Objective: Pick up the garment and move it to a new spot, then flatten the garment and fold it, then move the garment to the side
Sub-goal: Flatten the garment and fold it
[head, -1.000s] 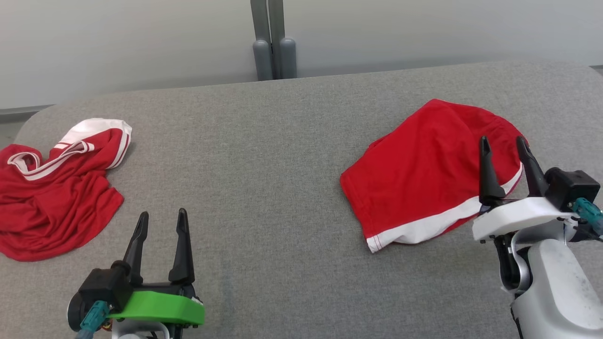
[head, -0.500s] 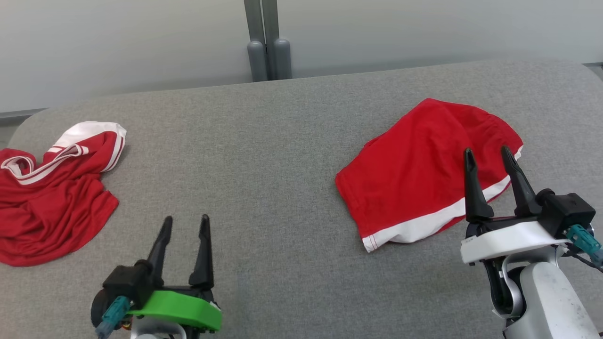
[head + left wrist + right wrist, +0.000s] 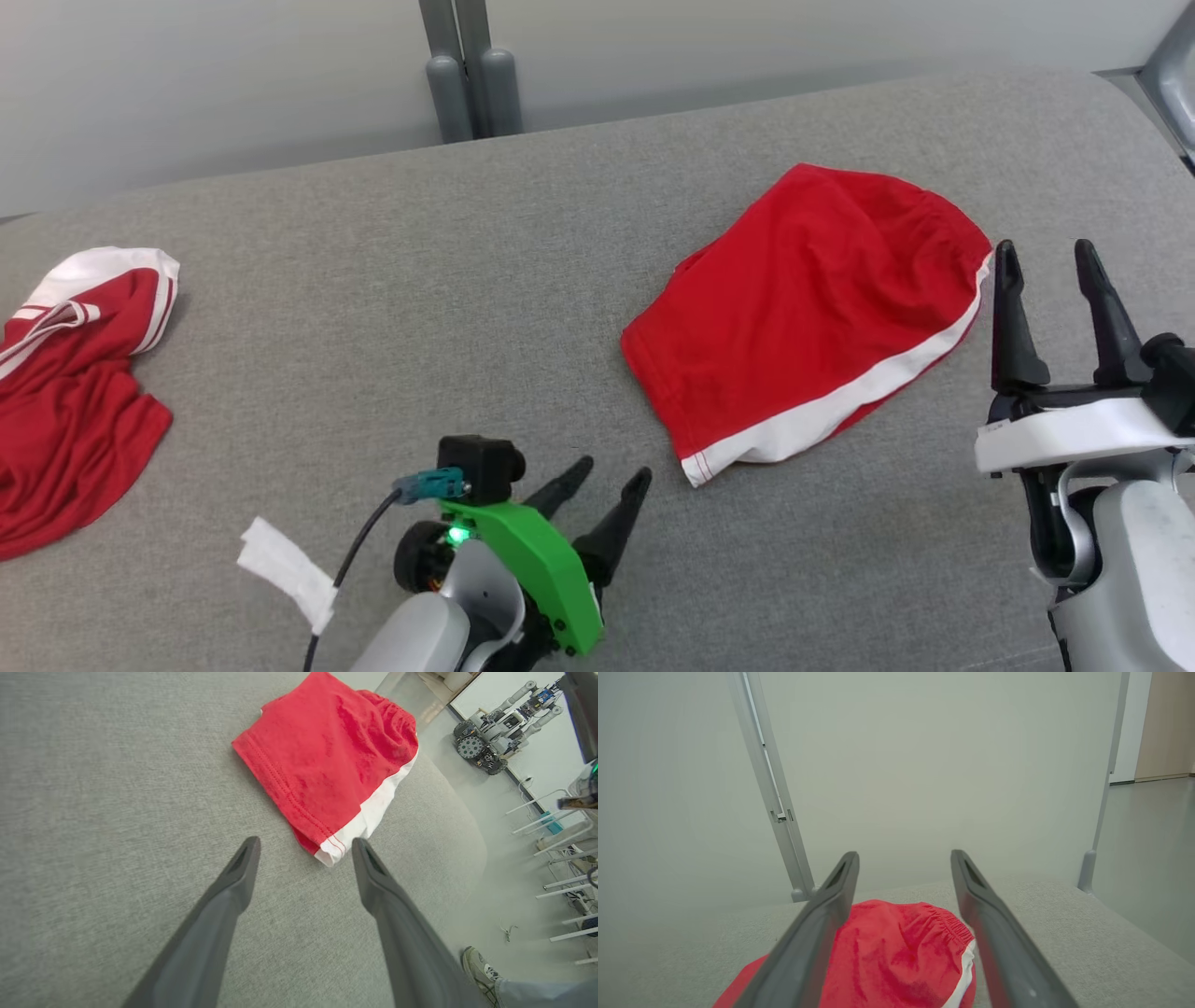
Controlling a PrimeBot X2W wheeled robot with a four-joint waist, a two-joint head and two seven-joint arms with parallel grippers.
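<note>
Shorts (image 3: pixel 803 308), red, lie flat on the grey surface (image 3: pixel 420 280) at about 2 o'clock from its middle. Their long axis runs from 8 to 2 o'clock, with the gathered waist at the 2 o'clock end and a white band along the 5 o'clock edge.

Nearest, at 6 o'clock, the left gripper (image 3: pixel 613 469) has its fingers spread wide and holds nothing. It points toward 1 o'clock at the white-banded corner, with bare surface between. In the left wrist view, that corner of the shorts (image 3: pixel 327 756) sits just past the left gripper (image 3: pixel 306 844). A white tag (image 3: pixel 285 569) hangs on its cable.

At 3 o'clock of the shorts is the right gripper (image 3: pixel 1044 250), fingers wide, empty and pointing to 12, just beside the band's far end. In the right wrist view, the right gripper (image 3: pixel 904 855) looks over the shorts (image 3: pixel 896 952).

A crumpled red shirt (image 3: pixel 75 401) lies well apart at 9 o'clock. Grey posts (image 3: pixel 471 75) stand beyond the far edge at 12.

Off the surface are a shoe (image 3: pixel 479 966) and, farther away, another robot (image 3: pixel 495 742).
</note>
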